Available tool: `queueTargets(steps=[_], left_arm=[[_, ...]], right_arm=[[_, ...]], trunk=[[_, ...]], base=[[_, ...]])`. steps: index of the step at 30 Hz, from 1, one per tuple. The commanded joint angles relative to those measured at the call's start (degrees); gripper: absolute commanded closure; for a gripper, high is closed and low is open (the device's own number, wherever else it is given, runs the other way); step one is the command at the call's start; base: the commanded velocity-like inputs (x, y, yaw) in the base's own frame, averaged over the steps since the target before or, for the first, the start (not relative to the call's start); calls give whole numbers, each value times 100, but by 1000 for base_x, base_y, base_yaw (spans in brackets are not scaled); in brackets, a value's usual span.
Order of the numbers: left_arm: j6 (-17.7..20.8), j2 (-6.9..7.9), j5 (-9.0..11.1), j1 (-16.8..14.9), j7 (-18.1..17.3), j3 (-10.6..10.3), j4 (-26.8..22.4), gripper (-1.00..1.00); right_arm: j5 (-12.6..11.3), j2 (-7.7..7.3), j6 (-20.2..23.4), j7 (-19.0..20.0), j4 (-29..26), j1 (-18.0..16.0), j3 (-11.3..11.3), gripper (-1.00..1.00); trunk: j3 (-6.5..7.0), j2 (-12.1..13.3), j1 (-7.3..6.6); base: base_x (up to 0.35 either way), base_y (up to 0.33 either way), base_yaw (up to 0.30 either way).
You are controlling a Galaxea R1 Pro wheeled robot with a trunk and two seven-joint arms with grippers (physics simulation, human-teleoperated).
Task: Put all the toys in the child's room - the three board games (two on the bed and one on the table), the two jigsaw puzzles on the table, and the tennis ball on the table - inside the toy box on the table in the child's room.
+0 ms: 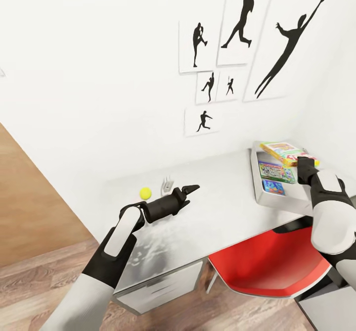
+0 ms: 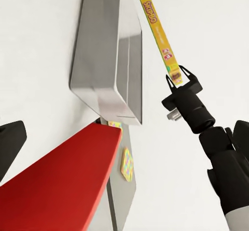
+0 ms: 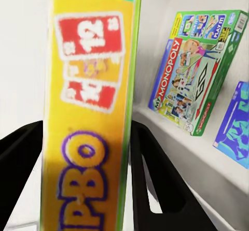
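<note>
Toys are seen gathered at the toy box (image 1: pixel 277 201), a shallow light grey bin set on the table (image 1: pixel 222 212) near the wall corner. Inside the bin, a white-green board game (image 1: pixel 277 171) and a blue board game (image 1: pixel 273 187) are laid flat. A yellow board game (image 1: pixel 284 153) is held tilted over the bin's far rim, gripped at its edge by the right gripper (image 1: pixel 305 162), whose black fingers (image 3: pixel 155 174) are closed against both faces of the box. A red chair (image 1: pixel 272 266) is tucked under the table edge. The left gripper (image 1: pixel 194 188) is held over the tabletop with nothing between its fingers, which are spread open. The tennis ball (image 1: pixel 145 192) is seen on the table just beside it.
</note>
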Motion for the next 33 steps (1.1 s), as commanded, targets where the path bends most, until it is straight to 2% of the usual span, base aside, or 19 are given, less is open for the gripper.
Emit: queueTargets(steps=[1, 14, 33], left_arm=[[18, -2, 48, -5, 37, 2, -3, -100], [18, -8, 39, -5, 37, -1, 26, -100], [15, -10, 29, -5, 37, -6, 33, -100]], right_arm=[[-57, 2, 26, -41, -11, -5, -11, 100], [-51, -87, -71, -39, -57, 2, -16, 100], [-71, -100, -372, -33, 8, -5, -2, 100]], trunk=[[-12, -11, 3], [-15, -11, 3], [-15, -11, 3]], base=[[0, 0, 7], [0, 0, 2], [0, 0, 0]])
